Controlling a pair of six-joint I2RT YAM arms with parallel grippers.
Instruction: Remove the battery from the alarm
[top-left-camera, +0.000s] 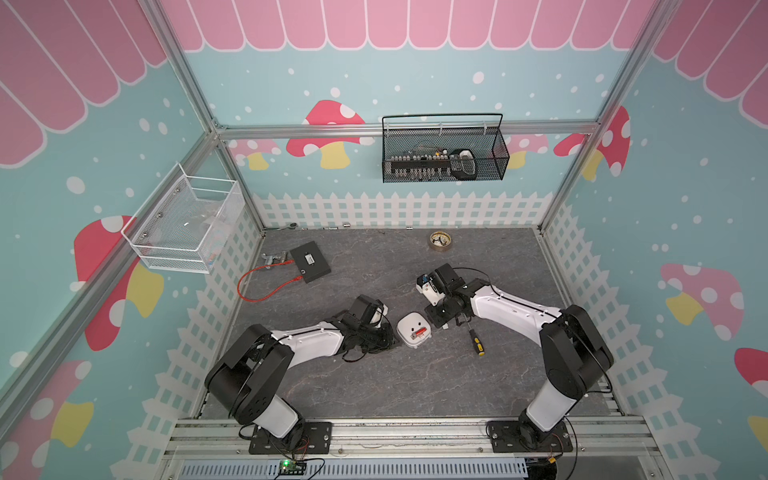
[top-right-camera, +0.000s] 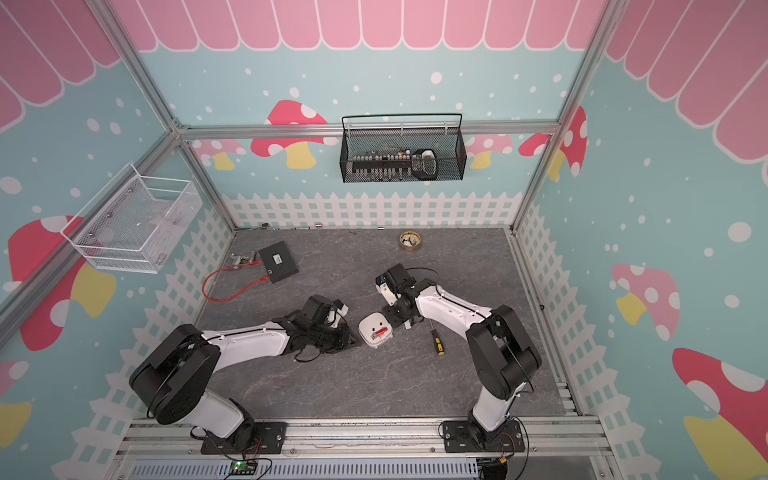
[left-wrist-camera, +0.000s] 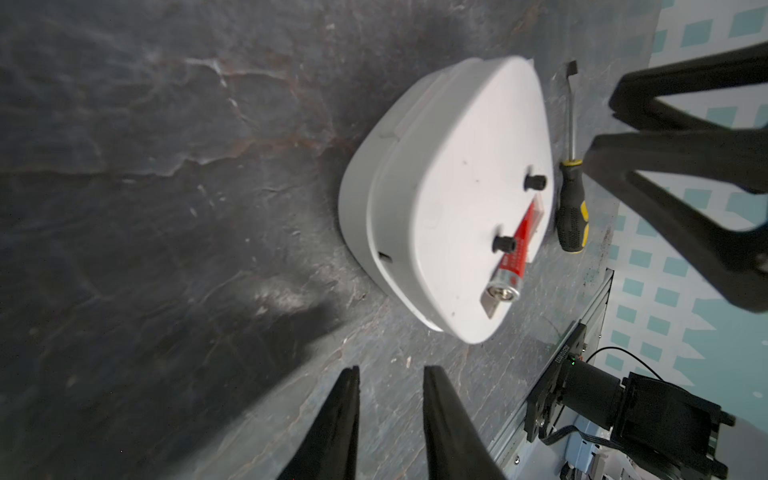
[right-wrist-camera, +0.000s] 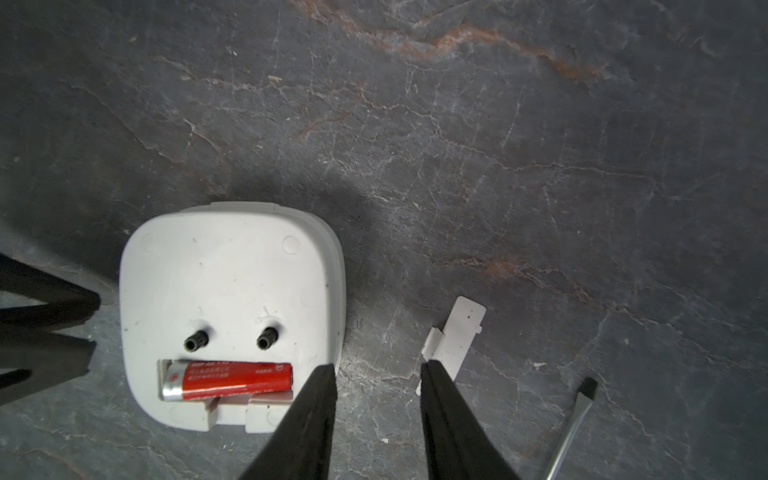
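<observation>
Red cylindrical battery (right-wrist-camera: 226, 380) lay bared in the white rounded-square plastic alarm (right-wrist-camera: 224, 282); left fingers (left-wrist-camera: 338, 424) and right fingers (right-wrist-camera: 316, 415) gaped empty, a pinch on it seemingly due.

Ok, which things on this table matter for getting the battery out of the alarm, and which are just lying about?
For the job: battery in its open recess; alarm, back upward; left gripper; right gripper, both empty.
Just lying about: white cover, screwdriver, brass dish, black box, black basket, white basket.
</observation>
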